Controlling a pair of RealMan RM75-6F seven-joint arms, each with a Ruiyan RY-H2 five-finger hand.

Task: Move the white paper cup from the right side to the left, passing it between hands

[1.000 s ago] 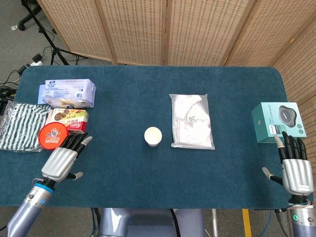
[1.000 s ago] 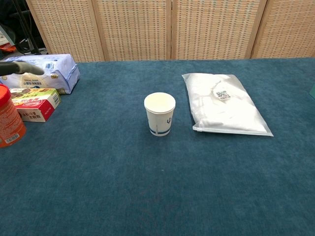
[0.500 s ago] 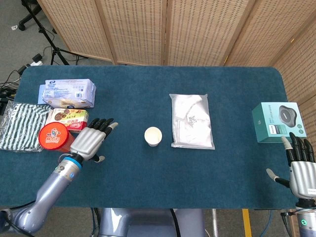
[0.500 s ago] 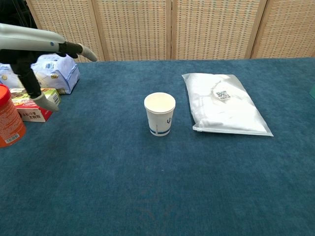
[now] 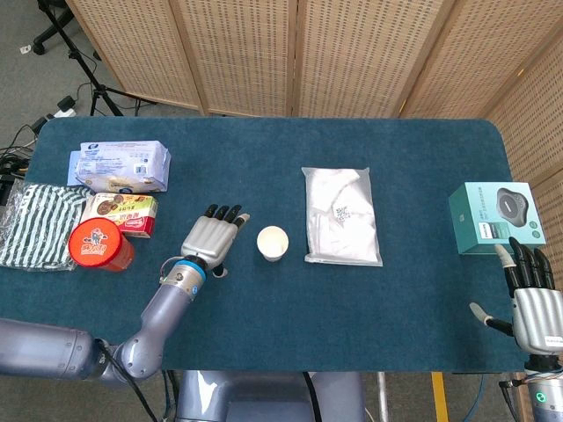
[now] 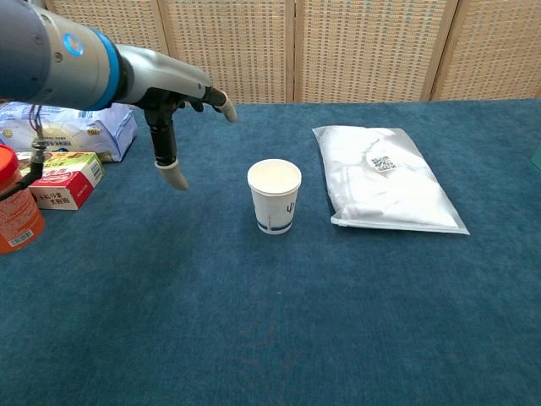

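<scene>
Cup [image 5: 272, 242] sits upright mid-frame, just right of my left hand [image 5: 211, 239], fingers spread, holding nothing; right hand [image 5: 530, 303] way off lower right.

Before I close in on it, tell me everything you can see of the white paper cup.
The white paper cup stands upright on the blue table, near the middle, mouth up. It looks like thin paper, with a rolled rim, a dark band near the base and a small dark mark on its side. It tapers slightly downward. Its inside looks pale; I cannot tell whether it holds anything. Nothing touches it: the left hand hangs just to its left, fingers apart, and the white plastic bag lies apart on its other side.
</scene>
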